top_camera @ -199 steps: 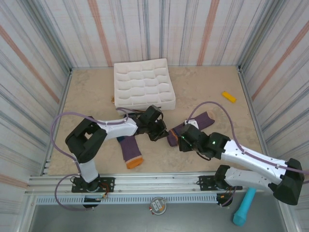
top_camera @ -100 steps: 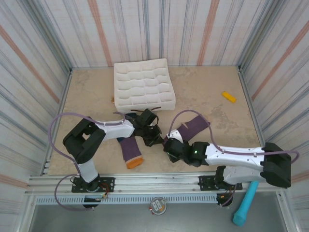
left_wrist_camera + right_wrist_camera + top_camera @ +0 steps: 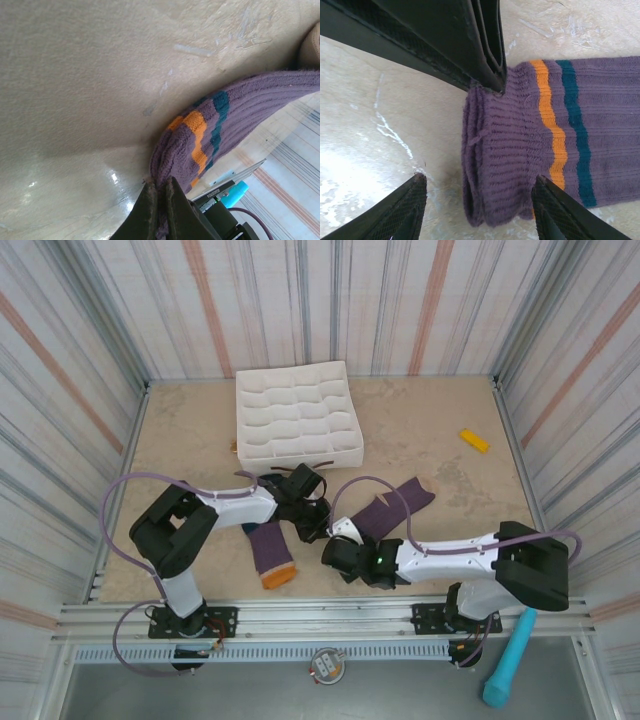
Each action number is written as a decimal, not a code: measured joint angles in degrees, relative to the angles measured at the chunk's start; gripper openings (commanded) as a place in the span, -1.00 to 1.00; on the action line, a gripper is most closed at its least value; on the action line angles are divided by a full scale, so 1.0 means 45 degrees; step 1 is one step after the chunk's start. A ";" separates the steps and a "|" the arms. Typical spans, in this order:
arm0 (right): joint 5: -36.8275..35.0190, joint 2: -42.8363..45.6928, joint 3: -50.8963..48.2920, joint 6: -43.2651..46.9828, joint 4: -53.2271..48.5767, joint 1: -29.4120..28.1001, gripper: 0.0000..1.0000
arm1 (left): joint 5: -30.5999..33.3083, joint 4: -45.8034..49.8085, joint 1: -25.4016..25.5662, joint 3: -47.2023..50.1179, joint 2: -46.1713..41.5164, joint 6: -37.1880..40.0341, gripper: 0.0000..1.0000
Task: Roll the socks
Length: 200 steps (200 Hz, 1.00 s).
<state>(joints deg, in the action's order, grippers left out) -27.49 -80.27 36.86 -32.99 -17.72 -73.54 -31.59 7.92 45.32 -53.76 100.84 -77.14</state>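
Purple ribbed knit, the first sock (image 3: 415,494) stretches across the desk (image 3: 450,410) in front of the white tray (image 3: 300,452), off the tray's near right corner. Its cuff end, banded in orange and teal, is hidden from above under the two claws. The wrist views show it close up, with an edge that looks doubled.

The left claw (image 3: 160,190) is clenched on the rim of that cuff, with cloth pinched between fingers pressed tight together. The right claw (image 3: 480,185) stands released, its two fingertips (image 3: 415,210) spread to either side of the cuff. Whether the right-hand tip touches the knit is hard to tell.

The second sock (image 3: 268,548) lies in front of the tray's left half. The left arm covers its upper part, and its orange toe points away from the tray. A small yellow piece (image 3: 474,440) sits to the tray's right, too small to identify.
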 measured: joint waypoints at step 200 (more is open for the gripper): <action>0.1860 0.0544 -0.0889 0.0350 0.1146 0.2059 -1.00 | 0.1132 0.1069 0.0000 -0.0248 -0.0432 0.0520 0.25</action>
<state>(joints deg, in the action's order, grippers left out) -19.11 -77.82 32.86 -31.42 -12.56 -64.27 -26.50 12.73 45.32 -54.87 98.89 -74.81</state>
